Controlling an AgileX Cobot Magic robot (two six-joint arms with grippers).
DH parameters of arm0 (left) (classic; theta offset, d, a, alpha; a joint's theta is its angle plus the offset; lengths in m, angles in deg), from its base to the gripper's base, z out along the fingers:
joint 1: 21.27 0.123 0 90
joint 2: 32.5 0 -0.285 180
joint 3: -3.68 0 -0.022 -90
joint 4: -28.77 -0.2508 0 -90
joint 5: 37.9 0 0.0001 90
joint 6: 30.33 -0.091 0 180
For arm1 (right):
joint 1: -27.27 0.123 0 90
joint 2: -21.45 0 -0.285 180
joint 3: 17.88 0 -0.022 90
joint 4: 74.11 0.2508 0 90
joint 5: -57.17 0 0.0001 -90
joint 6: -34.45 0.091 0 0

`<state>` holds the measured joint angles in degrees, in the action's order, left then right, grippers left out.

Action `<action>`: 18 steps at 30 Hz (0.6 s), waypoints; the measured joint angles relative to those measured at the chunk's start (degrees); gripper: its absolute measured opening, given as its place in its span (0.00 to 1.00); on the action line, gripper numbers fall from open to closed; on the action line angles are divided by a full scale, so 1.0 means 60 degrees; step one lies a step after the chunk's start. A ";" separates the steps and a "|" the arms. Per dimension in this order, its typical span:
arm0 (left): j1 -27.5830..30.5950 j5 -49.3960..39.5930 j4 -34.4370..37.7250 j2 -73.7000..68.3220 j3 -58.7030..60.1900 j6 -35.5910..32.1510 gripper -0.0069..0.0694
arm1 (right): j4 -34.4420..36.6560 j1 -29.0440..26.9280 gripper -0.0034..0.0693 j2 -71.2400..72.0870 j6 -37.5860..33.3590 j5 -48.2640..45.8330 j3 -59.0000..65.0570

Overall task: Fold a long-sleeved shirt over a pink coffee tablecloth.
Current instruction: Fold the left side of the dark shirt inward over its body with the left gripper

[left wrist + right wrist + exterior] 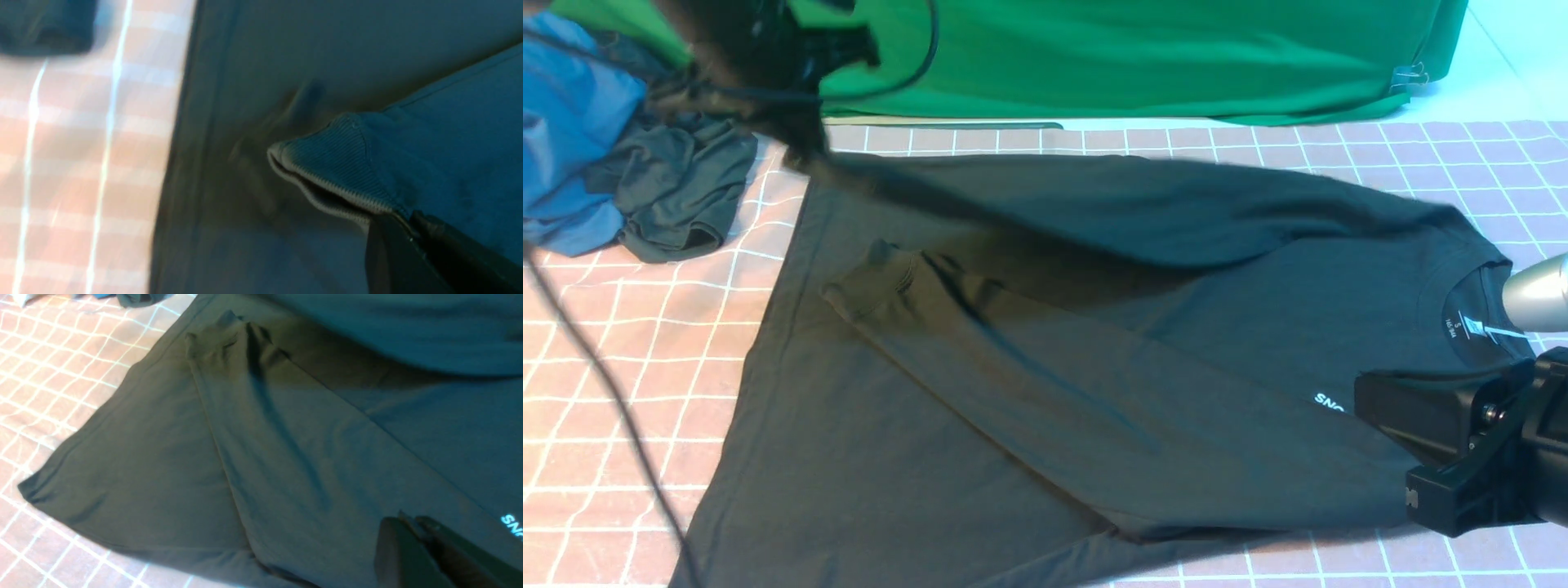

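Folding the far sleeve (1094, 196) looks like the current step: the left gripper (402, 223), toward the far-left corner of the pink coffee tablecloth (645, 351), is clamped on the cuff (327, 163) of the long-sleeved shirt (849, 457), which lies spread mid-cloth, collar (1462, 282) toward the right edge, near sleeve (1013, 367) already across the body. The right gripper (1368, 400) is closed beside the collar, holding nothing visible. Next: carry the cuff over the hem end, lay it flat.

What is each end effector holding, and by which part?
Left end effector grips the long-sleeved shirt by a sleeve's ribbed cuff. Right end effector is shut above the shirt; it holds nothing.
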<state>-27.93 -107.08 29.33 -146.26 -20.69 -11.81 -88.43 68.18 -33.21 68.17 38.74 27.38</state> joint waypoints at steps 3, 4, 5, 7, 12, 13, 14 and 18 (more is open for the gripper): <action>-0.0052 0.0487 -0.0176 0.0754 0.1462 0.0302 0.13 | 0.0000 0.0000 0.14 -0.0010 0.0086 -0.0001 0.0000; -0.0051 0.0633 -0.0186 0.0935 0.1934 0.0348 0.13 | 0.0000 0.0000 0.14 -0.0019 0.0096 -0.0001 0.0000; -0.0051 0.0699 -0.0203 0.0977 0.2029 0.0350 0.13 | 0.0000 0.0000 0.14 -0.0017 0.0096 -0.0001 0.0000; -0.0051 0.1214 -0.0200 0.1405 0.3175 0.0486 0.13 | 0.0000 0.0000 0.14 -0.0027 0.0096 0.0011 0.0000; -0.0051 0.1846 -0.0200 0.1574 0.4884 0.0552 0.13 | 0.0000 0.0000 0.14 -0.0027 0.0078 0.0013 0.0000; -0.0051 0.1960 -0.0200 0.1574 0.5183 0.0551 0.13 | 0.0000 0.0000 0.14 -0.0027 0.0070 0.0013 0.0000; -0.0051 0.2087 -0.0200 0.1574 0.5343 0.0551 0.13 | 0.0000 0.0000 0.14 -0.0027 0.0070 0.0026 0.0000; -0.0051 0.2626 -0.0093 0.1574 0.6052 0.0561 0.13 | 0.0000 0.0000 0.15 -0.0027 0.0070 0.0024 0.0000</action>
<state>-28.24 -91.32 28.77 -136.81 15.62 -8.44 -88.43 68.18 -33.37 68.59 38.89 27.38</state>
